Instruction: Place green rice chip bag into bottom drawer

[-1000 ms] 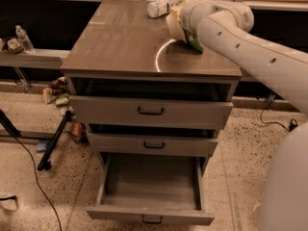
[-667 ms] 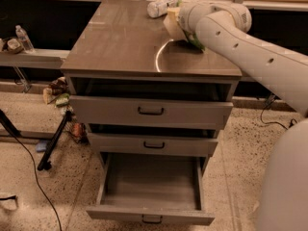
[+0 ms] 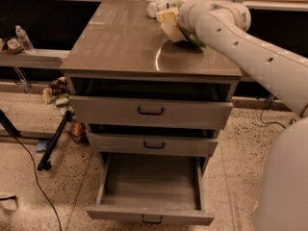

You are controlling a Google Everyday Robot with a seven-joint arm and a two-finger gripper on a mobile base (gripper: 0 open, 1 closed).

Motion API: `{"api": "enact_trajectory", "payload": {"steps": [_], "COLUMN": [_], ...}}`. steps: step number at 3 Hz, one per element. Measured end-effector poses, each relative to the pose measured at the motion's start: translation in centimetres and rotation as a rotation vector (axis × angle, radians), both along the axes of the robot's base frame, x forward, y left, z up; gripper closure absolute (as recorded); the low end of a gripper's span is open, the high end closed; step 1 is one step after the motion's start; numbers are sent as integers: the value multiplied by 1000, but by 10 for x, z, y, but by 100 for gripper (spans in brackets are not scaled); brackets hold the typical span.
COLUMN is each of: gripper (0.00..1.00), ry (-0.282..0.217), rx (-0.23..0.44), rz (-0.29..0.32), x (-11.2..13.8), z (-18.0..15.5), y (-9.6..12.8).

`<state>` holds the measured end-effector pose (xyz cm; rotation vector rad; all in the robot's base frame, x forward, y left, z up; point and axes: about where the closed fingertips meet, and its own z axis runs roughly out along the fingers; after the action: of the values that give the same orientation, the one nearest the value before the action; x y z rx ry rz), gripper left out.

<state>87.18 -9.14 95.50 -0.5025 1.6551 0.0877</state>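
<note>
Since the earlier frame the pale end of the bag has come to show further out past the wrist. The gripper (image 3: 175, 27) is at the back right of the countertop, right at the green rice chip bag (image 3: 167, 18) and mostly hidden by the white wrist, so I cannot tell whether it is gripping the bag or merely over it. The bag sits under the end of the arm, its pale cream part sticking out to the left and its darker green end (image 3: 197, 39) showing below the arm, close to the surface; whether it rests on the countertop cannot be told. Just behind it, at the back edge, lies a pale crumpled object (image 3: 159, 5) too blurred to name. Below, the bottom drawer (image 3: 151, 184) is pulled well out, its grey floor showing, with its small dark handle (image 3: 152, 219) at the front. The top drawer (image 3: 151, 110) and middle drawer (image 3: 154, 144) above it stand slightly ajar, dark gaps over each front. On a ledge at far left stands a clear bottle (image 3: 22, 37), and a black cable (image 3: 33, 177) trails across the speckled floor.
</note>
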Motion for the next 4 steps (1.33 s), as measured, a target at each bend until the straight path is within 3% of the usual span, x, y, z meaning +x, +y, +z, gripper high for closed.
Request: {"api": "enact_trajectory", "payload": {"steps": [1, 4], "gripper": [12, 20], "ry": [-7, -3], "rx": [2, -13], "rz": [-20, -95], "x": [6, 8], "z": [8, 18], "y": [-9, -43]}}
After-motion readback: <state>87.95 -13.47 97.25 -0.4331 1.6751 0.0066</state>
